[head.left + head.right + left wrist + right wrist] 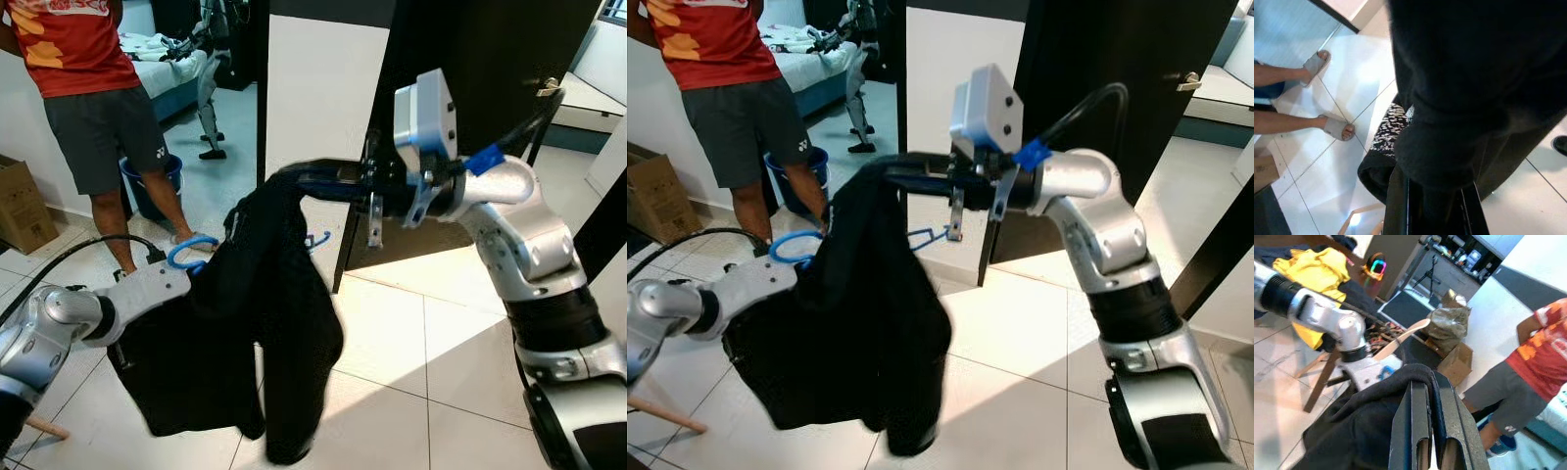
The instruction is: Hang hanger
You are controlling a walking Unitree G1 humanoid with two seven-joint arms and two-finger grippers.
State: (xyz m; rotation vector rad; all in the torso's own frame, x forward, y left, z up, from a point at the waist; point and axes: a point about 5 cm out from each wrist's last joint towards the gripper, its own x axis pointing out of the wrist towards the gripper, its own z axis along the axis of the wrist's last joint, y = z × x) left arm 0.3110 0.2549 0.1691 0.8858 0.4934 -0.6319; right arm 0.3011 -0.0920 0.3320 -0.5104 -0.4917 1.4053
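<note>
Your left gripper's fingers (1435, 215) were buried in the black cloth, so you could not tell whether they were spread or pinching; the right gripper's (1431, 431) two long fingers were pressed together around a fold at the top of the black fabric garment (245, 323), holding it up at chest height. The blue plastic hanger (191, 252) sat inside that garment, one loop showing just above your left wrist and its small hook end (315, 239) poking out on the far side.

The likely trouble was the grip itself: you held cloth, not hanger, so the hanger could have slipped out of the garment, or the heavy drape could have slid through the fingers. The hem hung well clear of the white tiled floor (411, 352).

On your left, a person in a red shirt and grey shorts (93, 98) stood near, with a blue bucket (152, 181) and a brown cardboard box (22, 206) beside them, so a leftward swing was cramped. Ahead stood a white and black wall panel (313, 88) and a dark door (490, 59) close to your right arm. Open floor lay forward and right.
</note>
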